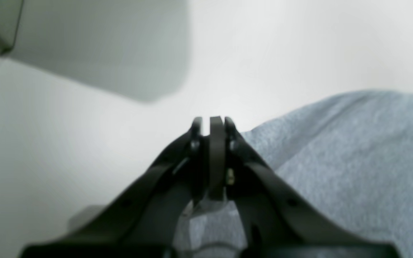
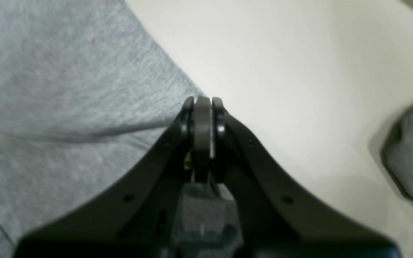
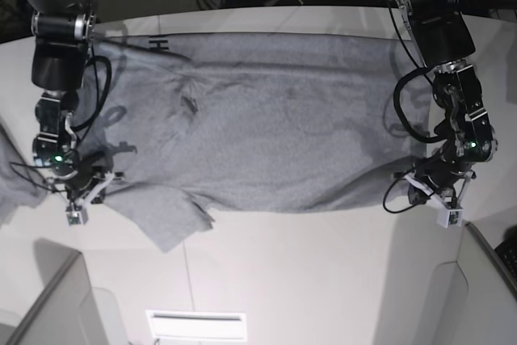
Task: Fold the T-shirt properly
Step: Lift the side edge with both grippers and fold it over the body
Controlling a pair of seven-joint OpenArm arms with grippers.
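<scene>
White table (image 3: 283,264), grey T-shirt (image 3: 266,143) spread

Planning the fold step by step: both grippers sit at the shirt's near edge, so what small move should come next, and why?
Probably lift both arms together. The left gripper and right gripper look shut at opposite ends of the T-shirt, which lies spread on the table; whether cloth is pinched is unclear.

black arms (image 3: 58,46), looped black cables, green leds, matte black fingers (image 1: 216,150).
</scene>
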